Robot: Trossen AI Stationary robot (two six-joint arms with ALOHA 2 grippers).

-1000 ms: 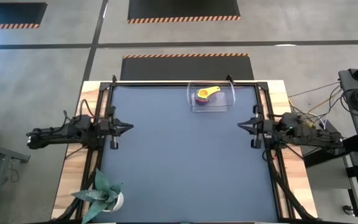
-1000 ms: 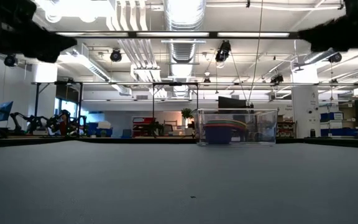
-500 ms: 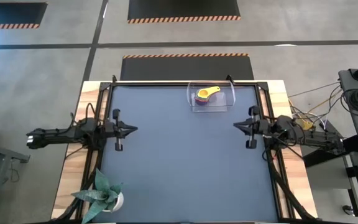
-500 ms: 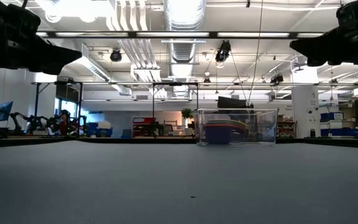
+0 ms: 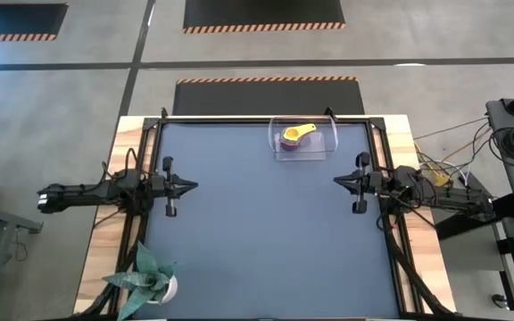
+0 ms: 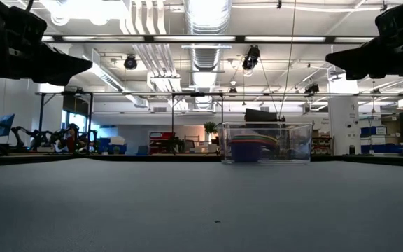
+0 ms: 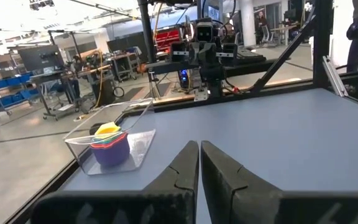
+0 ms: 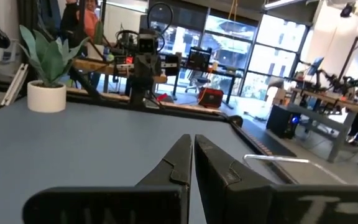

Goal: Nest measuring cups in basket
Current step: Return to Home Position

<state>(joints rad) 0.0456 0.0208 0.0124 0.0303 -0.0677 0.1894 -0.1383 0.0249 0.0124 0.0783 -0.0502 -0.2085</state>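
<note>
One clear basket [image 5: 324, 143] is seen at the far edge of the dark blue worktop [image 5: 266, 241], a little right of the middle; one stack of measuring cups [image 5: 293, 136] is kept inside it, with the yellow cup on top and a purple one showing under it; the cups in between are seen as thin coloured bands. Two arms are stretched in from the sides, well apart from the basket; the left pincer [image 5: 191, 185] is held over the worktop's left edge and the right pincer [image 5: 335, 181] over its right edge; on each, the two fingers are pressed close together and nothing is held. One potted plant [image 5: 150, 275] is set at the near left corner. Three dark mats [image 5: 266, 94] with striped edges are laid on the grey floor [image 5: 61, 116]; pipes [image 6: 145, 49] and lamps [image 6: 208, 14] are hung under the ceiling of a big hall.
</note>
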